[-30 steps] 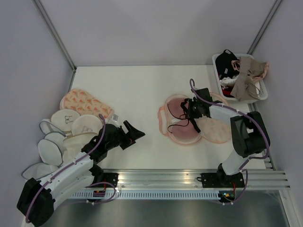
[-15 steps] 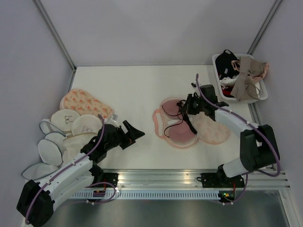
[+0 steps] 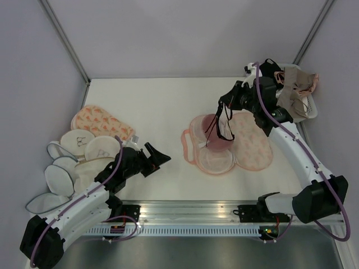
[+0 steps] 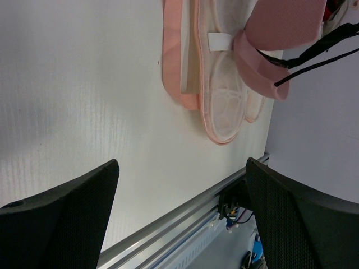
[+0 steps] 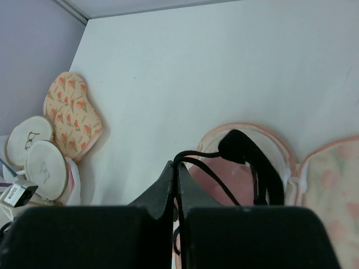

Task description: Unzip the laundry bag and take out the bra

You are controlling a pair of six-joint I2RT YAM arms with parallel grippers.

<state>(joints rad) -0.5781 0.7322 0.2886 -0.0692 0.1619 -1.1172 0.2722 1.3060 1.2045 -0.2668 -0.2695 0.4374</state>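
The right end effector (image 3: 226, 107) is pressed together on the thin black straps of the pink, black-trimmed bra (image 3: 215, 128). The bra hangs directly beneath it, over the unzipped lobe of the oval, peach, carrot-printed fabric laundry bag (image 3: 252, 144) lying flat on the white bench (image 3: 157, 101). Whether the lowest cup edge clears the bag's pink trim cannot be told. The left end effector (image 3: 161, 156) is spread and empty, with the bag well ahead of it. The lift should go straight up with a firm pinch, since slim straps can slip. Once the cup hangs free, carry it sideways. If the bag rises too, the left arm could pin its trim.
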